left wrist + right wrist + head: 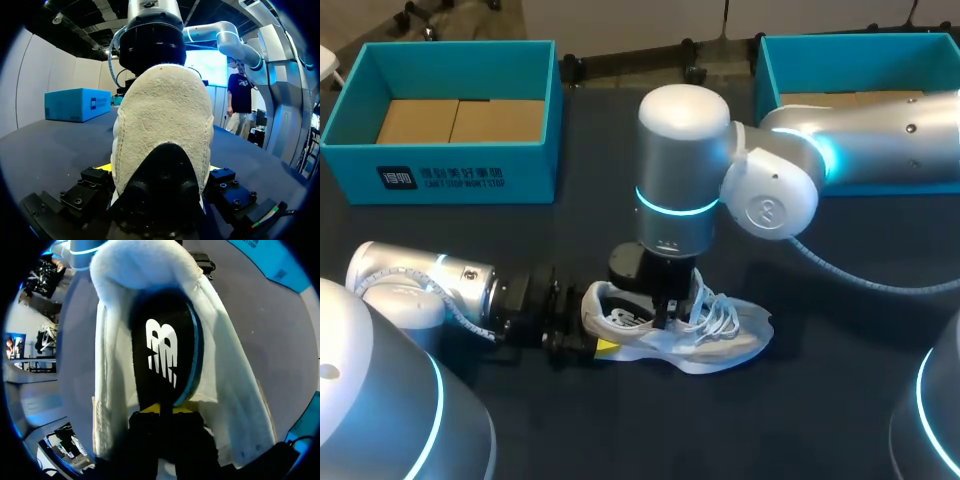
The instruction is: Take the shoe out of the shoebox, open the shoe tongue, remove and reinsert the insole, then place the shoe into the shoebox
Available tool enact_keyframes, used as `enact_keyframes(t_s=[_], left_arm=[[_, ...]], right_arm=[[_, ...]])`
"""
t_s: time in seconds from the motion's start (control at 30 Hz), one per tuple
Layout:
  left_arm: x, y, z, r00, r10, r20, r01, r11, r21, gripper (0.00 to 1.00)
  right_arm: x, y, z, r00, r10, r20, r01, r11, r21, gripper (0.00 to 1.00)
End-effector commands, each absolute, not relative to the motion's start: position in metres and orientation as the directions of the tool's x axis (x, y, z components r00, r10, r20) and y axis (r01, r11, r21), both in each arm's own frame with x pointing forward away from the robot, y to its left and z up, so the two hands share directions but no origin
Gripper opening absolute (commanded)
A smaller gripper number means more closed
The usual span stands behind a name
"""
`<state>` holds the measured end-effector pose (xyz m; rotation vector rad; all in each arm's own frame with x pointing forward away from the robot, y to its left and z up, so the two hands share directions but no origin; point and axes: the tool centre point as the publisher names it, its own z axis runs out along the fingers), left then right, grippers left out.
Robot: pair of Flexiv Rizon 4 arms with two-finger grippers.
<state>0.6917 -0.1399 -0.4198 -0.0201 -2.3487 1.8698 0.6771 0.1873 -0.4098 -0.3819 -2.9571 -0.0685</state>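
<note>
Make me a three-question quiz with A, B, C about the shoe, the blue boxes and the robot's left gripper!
1. How many blue boxes stand on the table? A one B two C four
2. Where is the shoe? A in a box B on the table C in the air
3. The left gripper is: A open, away from the shoe B shut on the shoe's heel C holding a box
Answers: 1 B, one box at each back corner. 2 B, its sole rests on the table. 3 B, its fingers press the heel from both sides.
</note>
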Motion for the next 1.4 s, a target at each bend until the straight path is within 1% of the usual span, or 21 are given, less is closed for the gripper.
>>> enact_keyframes(t_s=[0.03, 0.17, 0.23, 0.47, 0.53, 0.57, 0.97, 1.1, 1.17, 1.3, 1.4], left_arm=[[0.695, -0.14, -0.419, -0.99, 0.095, 0.101, -0.077, 0.23, -0.97, 0.0], [0.695, -0.14, -0.419, -0.99, 0.095, 0.101, -0.077, 0.23, -0.97, 0.0], [0.695, -0.14, -0.419, -0.99, 0.095, 0.101, -0.077, 0.23, -0.97, 0.0], [0.695, -0.14, -0.419, -0.99, 0.095, 0.101, -0.077, 0.23, -0.97, 0.0], [0.695, -0.14, -0.419, -0.99, 0.095, 0.101, -0.077, 0.23, -0.97, 0.0], [0.695, -0.14, -0.419, -0.99, 0.095, 0.101, -0.077, 0.23, -0.97, 0.0], [0.695, -0.14, -0.419, -0.99, 0.095, 0.101, -0.077, 0.23, -0.97, 0.0], [0.695, -0.14, -0.419, -0.99, 0.095, 0.101, -0.077, 0.23, -0.97, 0.0], [0.695, -0.14, -0.419, -0.99, 0.095, 0.101, -0.077, 0.23, -0.97, 0.0], [0.695, -0.14, -0.419, -0.99, 0.095, 0.101, -0.077, 0.23, -0.97, 0.0], [0.695, -0.14, -0.419, -0.99, 0.095, 0.101, -0.077, 0.23, -0.97, 0.0]], right_arm=[[0.664, 0.184, -0.425, -0.961, 0.245, 0.13, 0.256, 0.964, 0.072, 0.0], [0.663, 0.182, -0.408, -0.968, 0.232, 0.094, 0.242, 0.962, 0.124, 0.0], [0.662, 0.181, -0.402, -0.969, 0.233, 0.086, 0.243, 0.962, 0.125, 0.0], [0.667, 0.183, -0.38, -0.978, 0.205, 0.026, 0.205, 0.949, 0.239, 0.0], [0.669, 0.183, -0.377, -0.976, 0.215, 0.022, 0.214, 0.946, 0.243, 0.0], [0.67, 0.183, -0.376, -0.978, 0.208, 0.015, 0.205, 0.942, 0.268, 0.0], [0.671, 0.17, -0.37, -0.964, 0.263, -0.018, 0.236, 0.889, 0.393, 0.0], [0.67, 0.167, -0.364, -0.972, 0.228, -0.052, 0.177, 0.864, 0.47, 0.0], [0.671, 0.167, -0.362, -0.971, 0.233, -0.048, 0.186, 0.869, 0.458, 0.0], [0.674, 0.166, -0.357, -0.977, 0.206, -0.058, 0.152, 0.858, 0.49, 0.0], [0.675, 0.167, -0.353, -0.979, 0.194, -0.057, 0.143, 0.862, 0.487, 0.0]])
